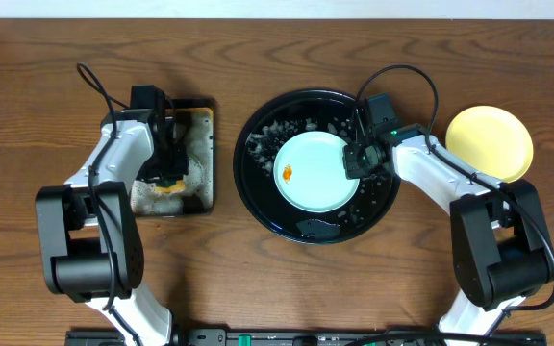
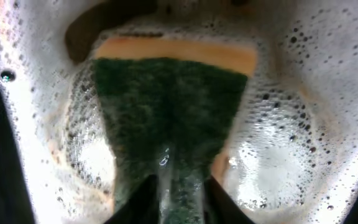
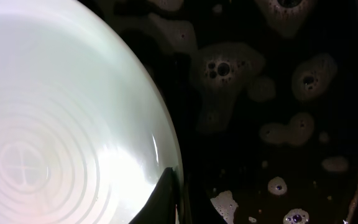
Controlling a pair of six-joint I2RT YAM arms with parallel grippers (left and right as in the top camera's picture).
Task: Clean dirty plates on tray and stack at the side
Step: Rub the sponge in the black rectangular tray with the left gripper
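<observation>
One pale blue-green plate (image 1: 317, 173) with a small orange smear (image 1: 287, 173) lies in the round black tray (image 1: 258, 197), which holds soapy water. My right gripper (image 1: 359, 160) is at the plate's right rim. In the right wrist view its fingers (image 3: 180, 202) are shut on the rim of the plate (image 3: 61, 124). A pale yellow plate (image 1: 490, 143) lies on the table to the right of the tray. A second blue-green plate is not in view. My left gripper (image 1: 169, 163) is closing on a green-yellow sponge (image 2: 166, 106) in foam.
A smaller rectangular black tray (image 1: 203, 154) full of suds stands left of the round tray, under my left gripper. Foam patches (image 3: 229, 68) float on the round tray's dark bottom. The brown wooden table (image 1: 277, 48) surrounds both trays.
</observation>
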